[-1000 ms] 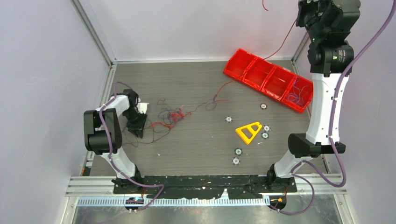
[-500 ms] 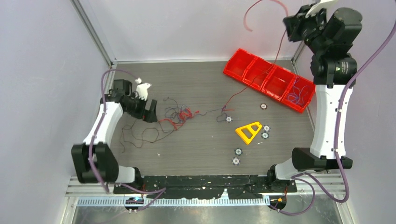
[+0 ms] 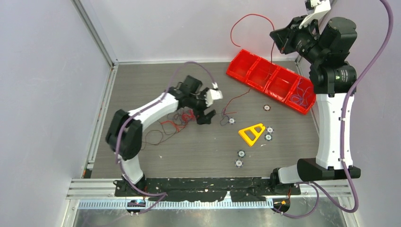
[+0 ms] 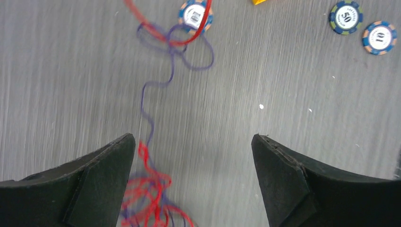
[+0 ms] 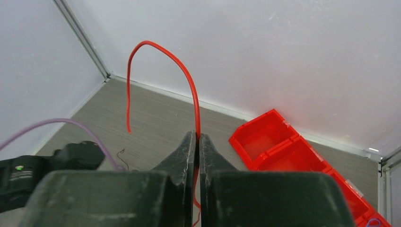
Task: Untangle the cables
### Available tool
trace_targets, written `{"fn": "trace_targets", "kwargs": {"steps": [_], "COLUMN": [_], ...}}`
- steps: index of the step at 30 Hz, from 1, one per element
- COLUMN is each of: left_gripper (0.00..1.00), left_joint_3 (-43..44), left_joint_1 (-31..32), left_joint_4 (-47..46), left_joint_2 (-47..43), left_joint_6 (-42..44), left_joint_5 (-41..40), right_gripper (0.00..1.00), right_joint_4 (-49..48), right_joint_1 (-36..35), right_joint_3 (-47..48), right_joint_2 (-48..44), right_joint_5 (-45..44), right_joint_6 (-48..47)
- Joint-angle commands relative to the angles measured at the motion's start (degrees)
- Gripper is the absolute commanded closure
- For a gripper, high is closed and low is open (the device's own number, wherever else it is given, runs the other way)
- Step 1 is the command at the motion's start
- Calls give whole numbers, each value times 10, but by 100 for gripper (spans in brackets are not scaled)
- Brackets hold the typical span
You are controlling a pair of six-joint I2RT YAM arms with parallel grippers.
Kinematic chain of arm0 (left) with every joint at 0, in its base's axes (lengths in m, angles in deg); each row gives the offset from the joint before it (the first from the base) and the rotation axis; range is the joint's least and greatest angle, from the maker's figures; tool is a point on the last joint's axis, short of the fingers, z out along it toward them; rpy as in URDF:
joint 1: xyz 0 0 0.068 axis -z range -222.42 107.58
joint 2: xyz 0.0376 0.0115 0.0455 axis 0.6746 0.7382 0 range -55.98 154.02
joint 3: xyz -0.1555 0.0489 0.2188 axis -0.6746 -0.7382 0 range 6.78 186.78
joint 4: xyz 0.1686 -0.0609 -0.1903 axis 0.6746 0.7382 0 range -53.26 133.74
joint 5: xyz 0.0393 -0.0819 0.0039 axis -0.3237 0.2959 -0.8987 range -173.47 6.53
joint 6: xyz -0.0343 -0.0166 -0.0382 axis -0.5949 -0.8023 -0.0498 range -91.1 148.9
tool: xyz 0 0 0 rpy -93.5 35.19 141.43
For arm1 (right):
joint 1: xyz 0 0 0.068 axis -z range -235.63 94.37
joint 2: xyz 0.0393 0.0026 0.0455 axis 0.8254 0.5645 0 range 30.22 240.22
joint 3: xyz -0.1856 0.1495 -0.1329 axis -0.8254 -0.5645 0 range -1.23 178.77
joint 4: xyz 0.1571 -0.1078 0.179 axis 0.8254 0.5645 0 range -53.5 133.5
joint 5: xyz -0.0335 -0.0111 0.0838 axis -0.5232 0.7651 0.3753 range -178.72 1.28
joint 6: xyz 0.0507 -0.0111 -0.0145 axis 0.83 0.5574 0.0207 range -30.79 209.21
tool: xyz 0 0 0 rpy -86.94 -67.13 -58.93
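The cables lie as a small knotted clump [image 3: 181, 118] of red, purple and dark strands at mid-left of the table. My left gripper [image 3: 206, 112] hovers open just right of the clump. In the left wrist view, the left gripper [image 4: 194, 137] holds nothing; red and purple strands [image 4: 147, 191] lie by its left finger. A purple strand [image 4: 150, 97] runs on to a loop by a poker chip [image 4: 195, 14]. My right gripper [image 3: 283, 43] is raised high at the back right. In the right wrist view, the right gripper [image 5: 198, 135] is shut on a red cable [image 5: 163, 51], which arcs above it.
A red bin [image 3: 272, 78] with several compartments lies at the back right; thin wires lie in its right end compartment [image 3: 302, 96]. A yellow triangle [image 3: 252, 134] and several poker chips [image 3: 240, 153] lie at centre right. Enclosure walls stand to the left, right and back.
My left arm swung from the left of the clump across to its right side, and its jaws opened. My right gripper moved left and a little lower with the red cable.
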Motion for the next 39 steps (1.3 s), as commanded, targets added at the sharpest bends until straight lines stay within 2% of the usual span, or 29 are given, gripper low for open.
{"fn": "trace_targets", "kwargs": {"steps": [1,5,6,11,14,15,18,22,28,33,34,36,37,39], "left_gripper": [8,18,23,70,98,100,100,100,100,100,91,62,51,38], "left_joint_3": [80,146,168,234,186,145,-6,-92,-157,-177,-178,-176,-175,-171], "left_joint_1": [65,94,99,106,105,102,77,52,-22,-58,-58,-59,-59,-59], "left_joint_4": [-46,-46,-35,54,87,81,62,95,132,141,138,133,128,121], "left_joint_2": [65,140,161,228,194,167,60,-19,-59,-82,-84,-88,-89,-92], "left_joint_6": [88,120,130,148,167,173,196,217,247,239,230,208,194,166], "left_joint_5": [-64,-131,-143,-184,-199,-207,-191,-177,-194,-199,-205,-210,-212,-216], "right_gripper": [95,95,95,95,95,95,95,95,94,95,95,95,95,95], "right_joint_4": [-12,-12,-12,-11,-12,-14,-22,-36,-55,-64,-72,-86,-92,-97], "right_joint_1": [-4,-6,-6,-4,5,9,56,101,108,108,108,110,111,112], "right_joint_3": [-21,-37,-37,-20,-3,3,40,90,104,77,65,46,43,40], "right_joint_2": [-39,-52,-54,-55,-49,-43,-21,19,49,51,49,46,45,47], "right_joint_5": [1,-2,-3,-27,-75,-87,-127,-120,-100,-112,-117,-125,-127,-141], "right_joint_6": [16,24,24,19,-3,-17,-34,-34,-34,-80,-85,-100,-111,-127]}}
